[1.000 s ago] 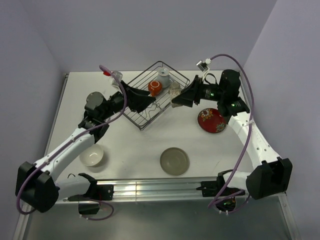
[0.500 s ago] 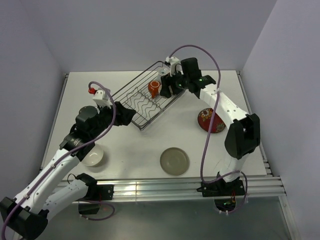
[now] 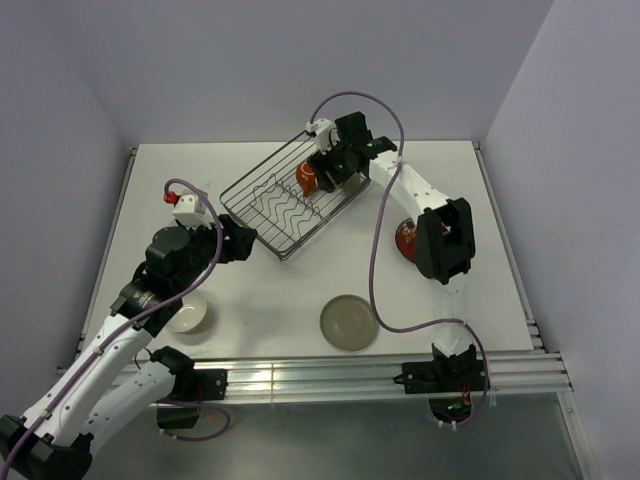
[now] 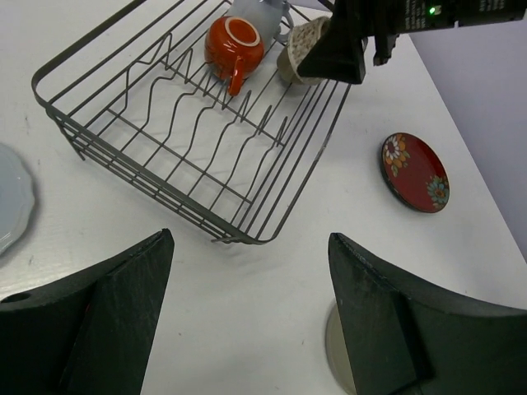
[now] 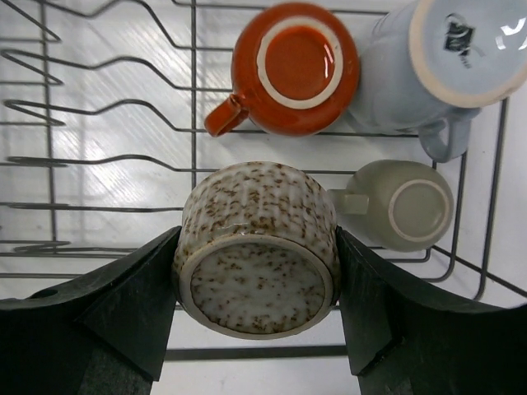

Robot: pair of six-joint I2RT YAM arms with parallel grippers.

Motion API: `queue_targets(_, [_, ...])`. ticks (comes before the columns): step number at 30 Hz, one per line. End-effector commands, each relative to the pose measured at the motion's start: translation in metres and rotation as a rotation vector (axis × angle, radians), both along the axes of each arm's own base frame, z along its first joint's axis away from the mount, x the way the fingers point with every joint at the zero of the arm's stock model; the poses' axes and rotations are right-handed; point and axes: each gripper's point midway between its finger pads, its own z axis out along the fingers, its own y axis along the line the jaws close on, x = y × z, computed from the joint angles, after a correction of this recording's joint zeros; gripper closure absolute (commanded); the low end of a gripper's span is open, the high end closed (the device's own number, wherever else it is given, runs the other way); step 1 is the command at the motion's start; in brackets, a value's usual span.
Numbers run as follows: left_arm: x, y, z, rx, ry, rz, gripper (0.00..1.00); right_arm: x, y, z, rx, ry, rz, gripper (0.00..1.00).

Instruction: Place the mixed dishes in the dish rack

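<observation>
Principal item: dish rack (image 3: pixel 283 205), a dark wire basket with wavy dividers, set askew on the white table (image 3: pixel 280 285) in the upper centre of the top view.

Held inside it, grouped at its upper right end:
- orange-red mug (image 5: pixel 288 70), turned base-up, with its handle pointed to the lower left of the right wrist view;
- blue-grey cup (image 5: pixel 449 58), just beside the mug in the upper right corner of that view, its base turned toward the camera;
- small grey cup (image 5: pixel 403 204), placed below the blue-grey cup, base-up, with its handle pointed left.

Item in hand: speckled beige cup (image 5: pixel 255 206), shown at lower centre of the right wrist view with its base toward the camera. It is clamped from both sides by the right gripper (image 5: pixel 257 259), over the rack's wires and just below the mug. Whether it rests on the wires cannot be told.

Laid on the table outside the rack:
- red floral plate (image 4: pixel 414 173), to the right of the rack;
- olive-grey plate (image 3: pixel 349 322), at lower centre of the top view;
- cream bowl (image 3: pixel 185 312), at lower left, partly covered by the left arm (image 3: pixel 120 330);
- pale white plate (image 4: pixel 10 206), of which only an edge is shown at the left border of the left wrist view.

Free hand: left gripper (image 4: pixel 247 321), its fingers spread wide with only bare table seen between them, held near the rack's lower left corner.
</observation>
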Motion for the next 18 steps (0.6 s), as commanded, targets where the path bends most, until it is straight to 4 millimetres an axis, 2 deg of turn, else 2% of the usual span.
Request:
queue_targets(1, [0.001, 0.008, -0.001, 0.005, -0.004, 0.04, 0.18, 0.011, 0.003, 0.009, -0.052, -0.052, 0.06, 1.0])
queue_targets(7, [0.001, 0.008, -0.008, 0.003, 0.012, 0.045, 0.18, 0.01, 0.007, -0.02, -0.088, -0.003, 0.115, 1.0])
queue_targets(12, [0.001, 0.008, -0.01, 0.002, 0.024, 0.049, 0.18, 0.011, 0.002, -0.049, -0.137, 0.052, 0.118, 1.0])
queue_targets(18, [-0.001, 0.01, -0.01, -0.004, 0.025, 0.055, 0.18, 0.013, -0.004, -0.069, -0.175, 0.083, 0.086, 1.0])
